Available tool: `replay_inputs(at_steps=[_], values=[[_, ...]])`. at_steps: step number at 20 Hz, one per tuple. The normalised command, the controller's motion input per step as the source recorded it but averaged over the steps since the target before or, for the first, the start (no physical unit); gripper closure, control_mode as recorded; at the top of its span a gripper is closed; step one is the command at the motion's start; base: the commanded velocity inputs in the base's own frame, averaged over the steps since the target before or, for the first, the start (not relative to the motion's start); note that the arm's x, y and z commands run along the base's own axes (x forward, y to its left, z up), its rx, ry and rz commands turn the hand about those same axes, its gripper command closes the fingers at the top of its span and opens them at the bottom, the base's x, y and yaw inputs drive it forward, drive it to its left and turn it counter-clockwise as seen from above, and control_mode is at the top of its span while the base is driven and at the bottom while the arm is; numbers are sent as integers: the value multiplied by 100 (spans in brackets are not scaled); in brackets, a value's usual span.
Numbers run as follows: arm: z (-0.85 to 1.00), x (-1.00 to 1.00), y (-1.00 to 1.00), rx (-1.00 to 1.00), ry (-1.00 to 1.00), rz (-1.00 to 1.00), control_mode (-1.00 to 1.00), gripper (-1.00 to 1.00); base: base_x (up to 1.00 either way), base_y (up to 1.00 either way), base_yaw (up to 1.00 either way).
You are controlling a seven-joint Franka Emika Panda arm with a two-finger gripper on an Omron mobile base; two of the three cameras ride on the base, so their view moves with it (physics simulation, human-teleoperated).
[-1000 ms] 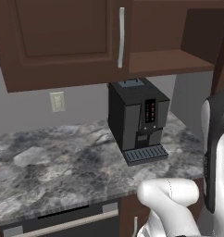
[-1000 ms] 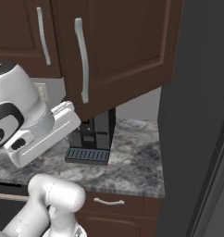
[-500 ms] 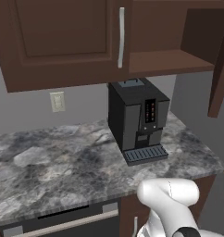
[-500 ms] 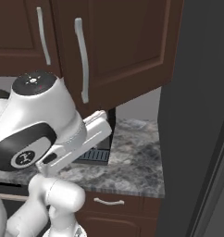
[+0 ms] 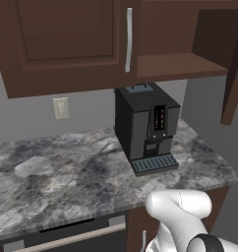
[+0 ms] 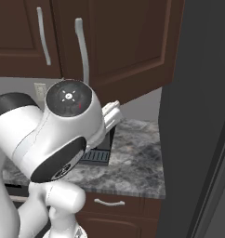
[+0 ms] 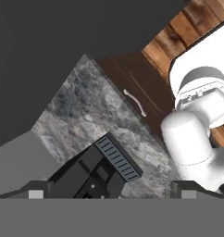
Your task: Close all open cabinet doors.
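One upper cabinet door (image 5: 235,74) stands open at the right, seen edge-on beside its bare shelf (image 5: 180,64). From the right base view that same open door (image 6: 133,46) swings out toward me, its silver bar handle (image 6: 82,46) above my arm. The neighbouring door (image 5: 67,39) is shut, with its handle (image 5: 129,39) at its right edge. My gripper (image 7: 113,190) is open with nothing between its widely spread fingertips (image 7: 39,190). It looks down at the counter, well below the doors.
A black coffee machine (image 5: 145,128) stands on the marble counter (image 5: 67,172) under the open compartment. A tall dark panel (image 6: 202,116) walls off the right side. Below the counter edge sits a drawer with a short handle (image 7: 134,102). A wall outlet (image 5: 61,108) is behind.
My arm has swung out of the left base view's right side and now looms large in the right base view, covering the coffee machine. The doors have not moved and the gripper stays open.
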Motion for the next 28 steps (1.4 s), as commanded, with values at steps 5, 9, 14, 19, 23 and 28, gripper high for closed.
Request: replay_inputs(at_steps=[5, 9, 14, 19, 23, 28], values=[[23, 33, -6, 2, -34, 27, -100, -100, 0, 0, 0], [28, 34, 2, 3, -31, 28, -100, -100, 0, 0, 0], [25, 41, 2, 5, -25, 26, -100, -100, 0, 0, 0], [26, 47, 1, 3, -12, 30, -100, -100, 0, 0, 0], [24, 46, 3, 0, -3, 30, -100, -100, 0, 0, 0], [9, 41, 31, -1, -11, 27, -100, -100, 0, 0, 0]])
